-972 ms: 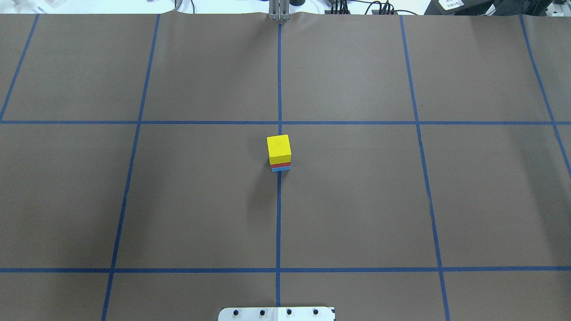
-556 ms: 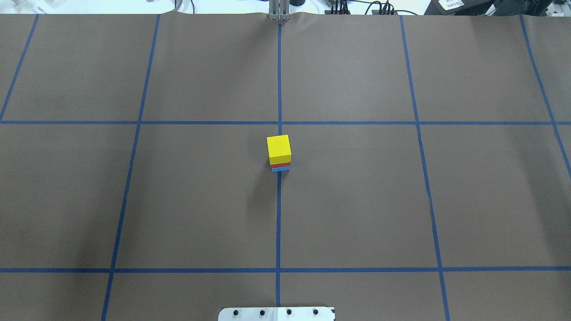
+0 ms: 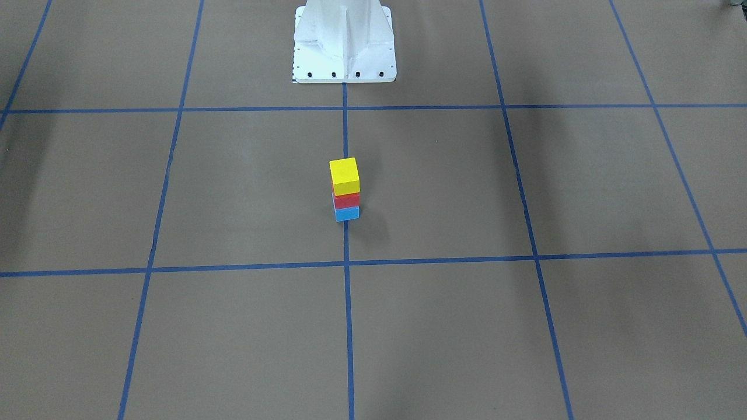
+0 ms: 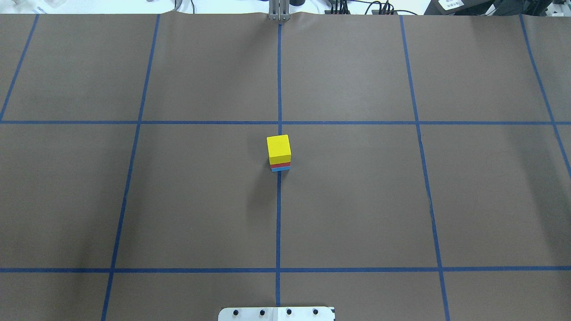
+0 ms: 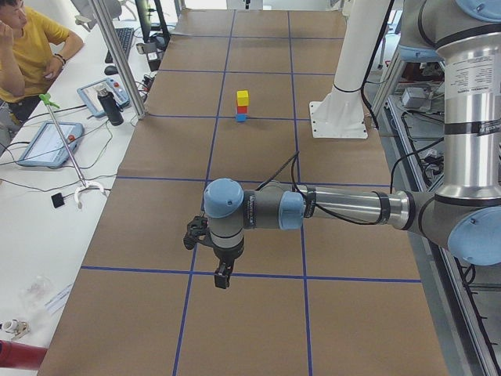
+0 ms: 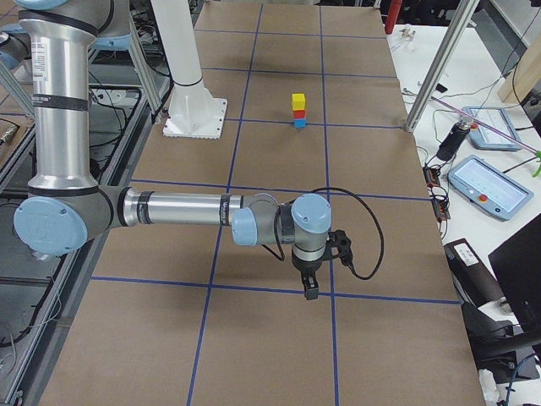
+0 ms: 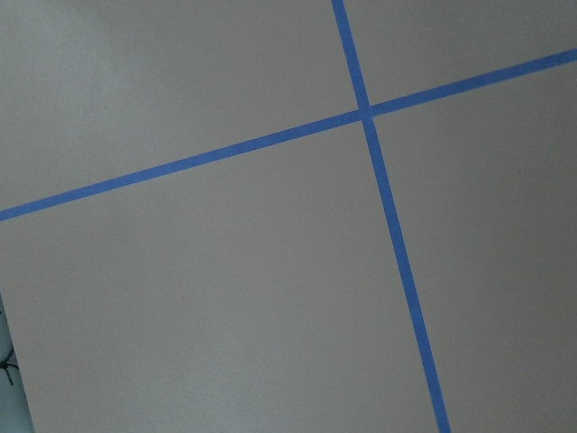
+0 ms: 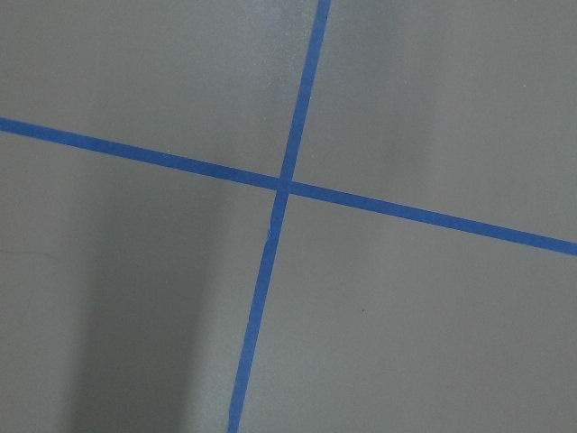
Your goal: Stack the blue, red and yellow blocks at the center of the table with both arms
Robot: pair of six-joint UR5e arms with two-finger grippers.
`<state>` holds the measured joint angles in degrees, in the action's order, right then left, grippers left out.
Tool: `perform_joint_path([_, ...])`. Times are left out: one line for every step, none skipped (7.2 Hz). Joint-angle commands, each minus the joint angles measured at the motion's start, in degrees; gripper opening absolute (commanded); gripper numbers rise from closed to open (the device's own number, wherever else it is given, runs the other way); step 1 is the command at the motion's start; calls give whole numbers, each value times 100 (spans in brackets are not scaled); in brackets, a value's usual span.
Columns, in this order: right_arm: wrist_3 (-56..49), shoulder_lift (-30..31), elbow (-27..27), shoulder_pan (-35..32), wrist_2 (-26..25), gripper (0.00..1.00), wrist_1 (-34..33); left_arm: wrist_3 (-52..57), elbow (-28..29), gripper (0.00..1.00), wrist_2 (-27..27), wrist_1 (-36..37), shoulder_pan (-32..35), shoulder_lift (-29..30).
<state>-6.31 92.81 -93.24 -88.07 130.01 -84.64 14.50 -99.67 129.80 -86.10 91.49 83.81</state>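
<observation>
Left pincer [image 5: 223, 278]: hangs fingers-down from the left arm [image 5: 329, 205] above the bench [image 4: 357, 200], over a tape line [image 5: 250, 276] towards the bench's left end. It shows only in the side view, so whether it is released or clenched I cannot tell.
Right pincer [image 6: 310, 290]: hangs fingers-down from the right arm [image 6: 177, 209], over a tape line towards the bench's right end. It too shows only from the side; released or clenched, I cannot tell.
Wrist views: each shows bare brown bench and two crossing tape lines; the left one also shows a pale strip past the bench's edge.
Blue block [image 3: 347, 214]: stands on the bench at its middle, on the centre tape line.
Red block [image 3: 346, 200]: sits on top of the blue block, touching it.
Yellow block [image 4: 279, 147]: sits on top of the red block, at the top of the upright three-high stack.
Stack and pincers: the stack stands free, well apart from both pincers, between them along the bench's length.
White base [image 3: 344, 46]: stands at the bench's robot-side edge, in line with the stack.
</observation>
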Motion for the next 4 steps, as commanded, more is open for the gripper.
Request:
perform_joint_path([7,1,-1,0,-2,99,0,0,53,100,413,-47,1,-5])
perform_joint_path([7,1,8,0,-2,99,0,-313,79,100,415,-30,1,12])
perform_joint_path([16,1,17,0,-2,99,0,-891,54,100,415,-64,1,21])
perform_joint_path([16,1,17,0,-2,99,0,-949,53,100,415,-73,1,39])
